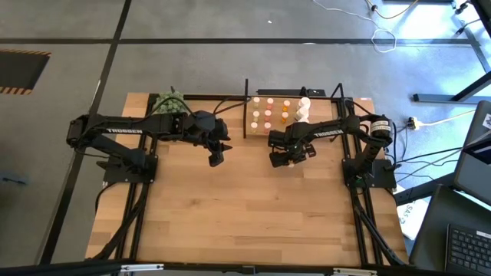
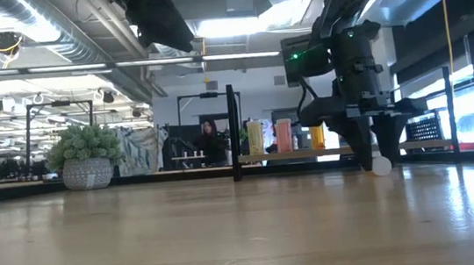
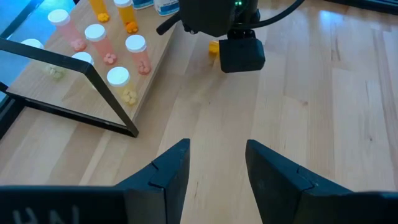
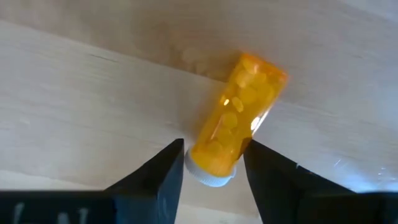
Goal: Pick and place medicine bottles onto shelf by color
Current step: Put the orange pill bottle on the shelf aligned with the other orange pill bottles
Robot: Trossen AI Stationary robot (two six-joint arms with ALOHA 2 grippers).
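An orange medicine bottle [image 4: 239, 118] with a white cap lies on its side on the table, just in front of the shelf [image 1: 295, 129]. My right gripper [image 4: 211, 158] points down over it, its fingers closing on the cap end. In the low view the cap [image 2: 383, 166] shows on the tabletop between the fingers. On the shelf, several small bottles [image 3: 112, 53] stand in rows on their bases. My left gripper [image 3: 217, 162] hangs open above the table to the shelf's left, holding nothing. My right gripper is closing on the orange bottle between its two fingers at the body's cap end [image 4: 208, 152]. The fingers come from above, pointing down, and lie across the bottle at a slant. The bottle lies on its side on the tabletop.
A green plant ball in a pot [image 1: 169, 102] stands at the table's far left. Black uprights [image 2: 233, 133] frame the shelf, and larger bottles [image 1: 304, 107] stand at its right end. Bare wood stretches across the table's near half [image 1: 245, 222].
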